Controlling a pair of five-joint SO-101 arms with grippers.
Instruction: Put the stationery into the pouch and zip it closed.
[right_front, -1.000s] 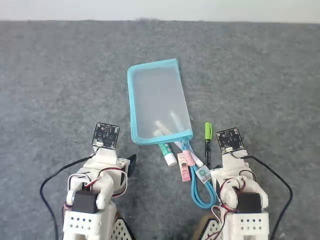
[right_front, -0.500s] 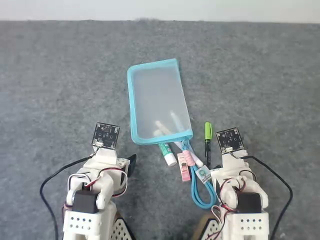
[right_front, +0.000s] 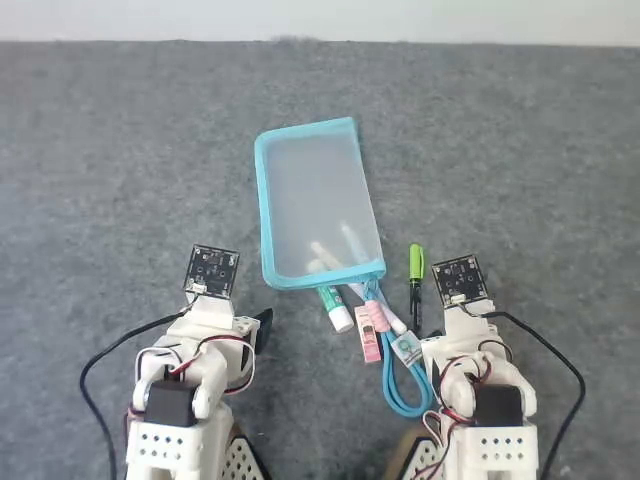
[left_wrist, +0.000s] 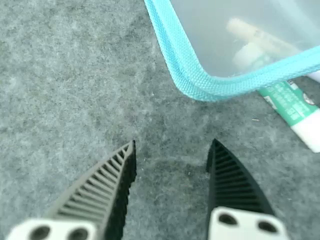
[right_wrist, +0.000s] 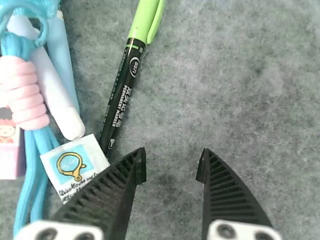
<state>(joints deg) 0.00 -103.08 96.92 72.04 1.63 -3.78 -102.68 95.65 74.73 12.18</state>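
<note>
A translucent pouch (right_front: 318, 205) with a teal border lies mid-table, its near end closed. Two pens show through it from underneath. A green-and-white marker (right_front: 335, 308), a white marker (right_wrist: 55, 105), a small pink box (right_front: 370, 332) and a blue lanyard (right_front: 400, 385) with a paper tag (right_wrist: 75, 165) lie by its near edge. A black pen with a green cap (right_front: 415, 285) lies just right of them. My left gripper (left_wrist: 172, 147) hovers open over bare felt, short of the pouch's teal corner (left_wrist: 200, 85). My right gripper (right_wrist: 172, 152) is open and holds nothing, just beside the pen's (right_wrist: 127, 75) black end.
Grey felt (right_front: 120, 150) covers the whole table, with wide open room to the left, right and far side of the pouch. Both arm bases (right_front: 180, 410) stand at the near edge, with black cables looping beside them.
</note>
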